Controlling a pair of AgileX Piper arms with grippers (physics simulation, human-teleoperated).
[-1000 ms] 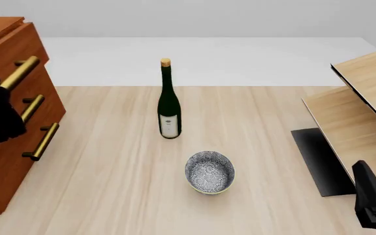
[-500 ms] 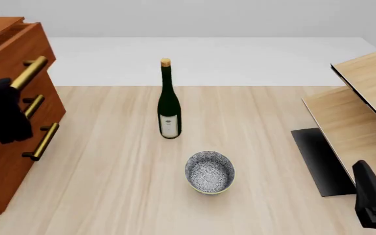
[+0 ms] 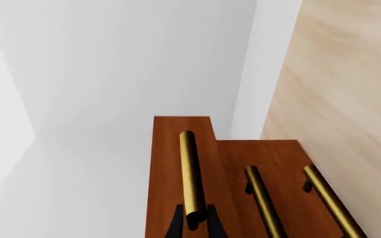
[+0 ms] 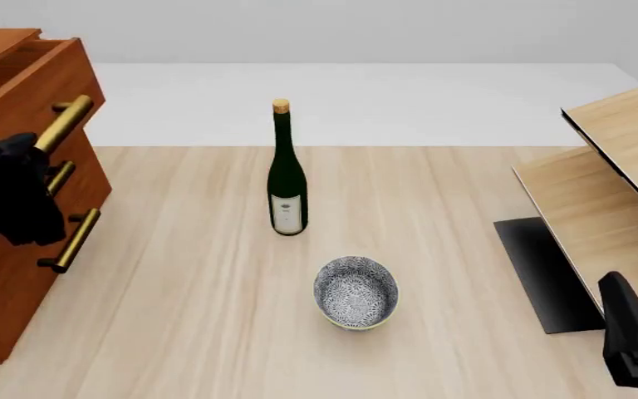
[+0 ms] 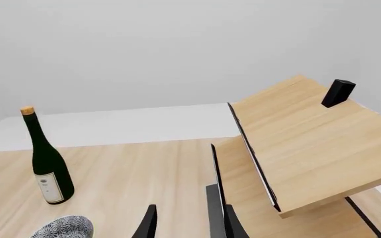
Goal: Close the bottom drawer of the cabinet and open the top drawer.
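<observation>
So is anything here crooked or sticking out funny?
Yes. The reddish-brown wooden cabinet's top drawer sticks out past the two drawers below it, because the left gripper is clamped on its brass bar handle. The green glass bottle stands upright and the patterned bowl sits level. Nothing is spilled.

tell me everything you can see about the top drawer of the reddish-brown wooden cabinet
The top drawer of the reddish-brown wooden cabinet is pulled partly out, its front standing proud of the two drawers below. It looks like polished wood with a horizontal brass bar handle. The left gripper closes its black fingers around one end of that handle.
</observation>
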